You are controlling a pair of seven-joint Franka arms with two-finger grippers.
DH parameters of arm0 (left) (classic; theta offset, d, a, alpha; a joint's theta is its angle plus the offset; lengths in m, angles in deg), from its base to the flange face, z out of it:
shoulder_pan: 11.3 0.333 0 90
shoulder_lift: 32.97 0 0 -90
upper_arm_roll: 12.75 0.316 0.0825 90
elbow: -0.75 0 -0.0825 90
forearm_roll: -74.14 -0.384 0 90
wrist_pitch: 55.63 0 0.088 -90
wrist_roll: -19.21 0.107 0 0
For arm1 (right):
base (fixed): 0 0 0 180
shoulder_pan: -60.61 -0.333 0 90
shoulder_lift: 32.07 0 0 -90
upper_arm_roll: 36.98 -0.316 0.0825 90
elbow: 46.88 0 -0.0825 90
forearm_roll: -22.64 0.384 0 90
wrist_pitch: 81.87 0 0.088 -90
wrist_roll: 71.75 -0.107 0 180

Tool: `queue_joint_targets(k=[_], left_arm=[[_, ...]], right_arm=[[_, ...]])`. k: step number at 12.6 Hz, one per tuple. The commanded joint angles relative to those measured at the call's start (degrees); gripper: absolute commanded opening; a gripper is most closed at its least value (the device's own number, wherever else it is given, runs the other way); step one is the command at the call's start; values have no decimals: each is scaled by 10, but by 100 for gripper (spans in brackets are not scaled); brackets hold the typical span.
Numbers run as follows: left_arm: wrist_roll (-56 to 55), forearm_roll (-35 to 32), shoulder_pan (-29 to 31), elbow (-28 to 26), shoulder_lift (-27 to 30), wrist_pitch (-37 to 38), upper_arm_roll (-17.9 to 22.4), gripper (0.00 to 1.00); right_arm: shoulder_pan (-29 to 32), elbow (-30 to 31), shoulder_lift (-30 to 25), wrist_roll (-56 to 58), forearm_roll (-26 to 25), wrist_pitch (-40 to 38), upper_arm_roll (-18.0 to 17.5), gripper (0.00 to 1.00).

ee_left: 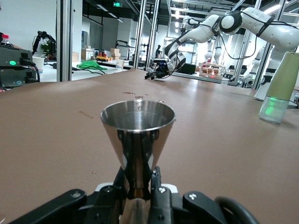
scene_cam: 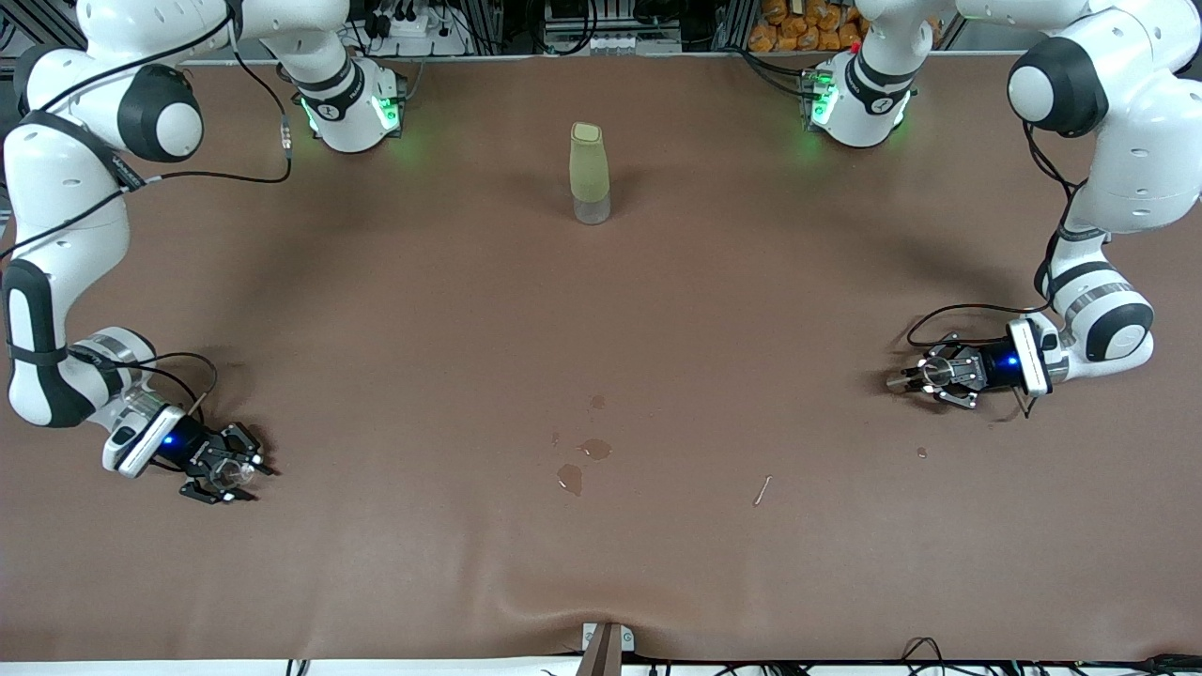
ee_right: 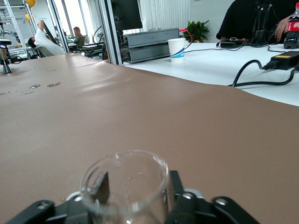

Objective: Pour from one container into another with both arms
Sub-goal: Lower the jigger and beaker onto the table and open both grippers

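— Left gripper [scene_cam: 925, 377]? Clamped on a shiny conical steel measuring cup [ee_left: 138, 142], low at the left arm's end of the brown table [scene_cam: 601, 329].
— Right gripper [scene_cam: 228, 472]? Around a clear glass beaker [ee_right: 124, 183], at the right arm's end; grip firmness unclear.
— Between them? Green-sleeved bottle [scene_cam: 590, 173] near the bases, spilled drops [scene_cam: 582, 462] mid-table.

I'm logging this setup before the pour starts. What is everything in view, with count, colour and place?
metal jigger: one, silver, upright, clamped at its narrow waist by the left gripper.
glass beaker: one, clear, between the right gripper's jaws.
bottle: one, pale green with clear base, standing mid-table, farthest from the front camera.
liquid drops: several, wet patches, mid-table, nearer the front camera than the bottle.
thin streak of liquid: one, pale, beside the drops.
table cover: one, brown.
left gripper: black, low at its own end.
right gripper: black, low at its own end.
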Motion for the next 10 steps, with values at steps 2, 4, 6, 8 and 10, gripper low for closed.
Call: queue_joint_targets(k=[2,4,6,8,10], left_arm=[[-7,-13,5,10,-8,9,-3,100],[-51,-43,7,15,-3,9,-2,100],[-91,-76,23,44,-4,8,1,100],[-150,-134,50,87,-6,8,2,100],[-247,-200,81,136,-4,8,2,100]], right_arm=[[20,-5,-18,-20,-13,-3,-7,100],[14,-4,-34,-65,-32,-4,10,100],[8,-4,-69,-113,-74,-2,21,100],[-10,-6,-112,-195,-131,-1,42,100],[-35,-8,-149,-286,-196,-3,58,100]])
